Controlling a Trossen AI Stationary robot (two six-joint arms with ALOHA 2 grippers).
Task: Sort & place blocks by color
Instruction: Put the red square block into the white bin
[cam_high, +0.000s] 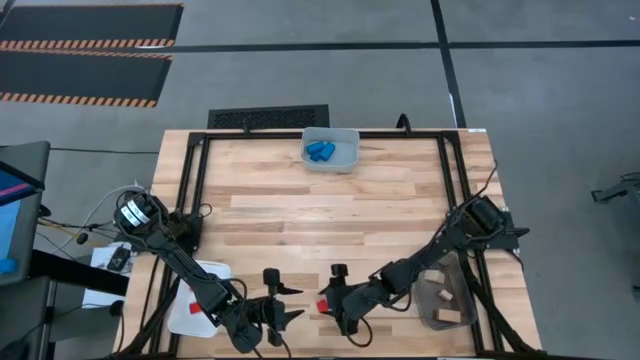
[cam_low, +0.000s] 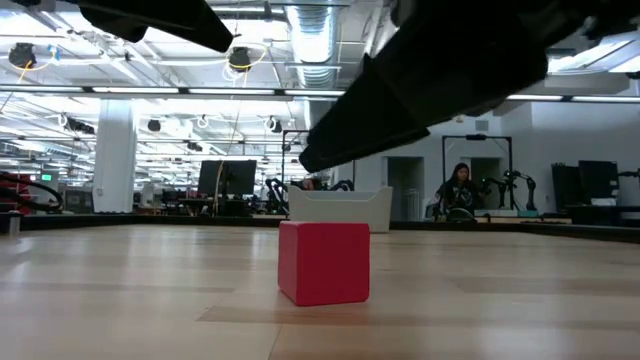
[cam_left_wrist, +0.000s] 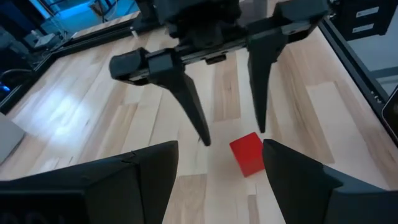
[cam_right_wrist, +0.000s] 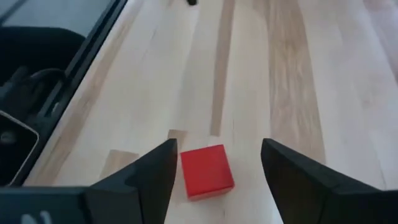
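A block (cam_high: 323, 305) sits low in the frame's middle, between my left gripper (cam_high: 283, 302) and right gripper (cam_high: 334, 296); a bin (cam_high: 331, 150) stands upper centre.

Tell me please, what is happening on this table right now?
The robot is sorting blocks by color. One red block sits alone on the table near the front edge, between both arms. The right end effector is open above it, not yet gripping. The left end effector is open close beside. Blue blocks already lie in the far bin, and tan blocks in the bin at the right.
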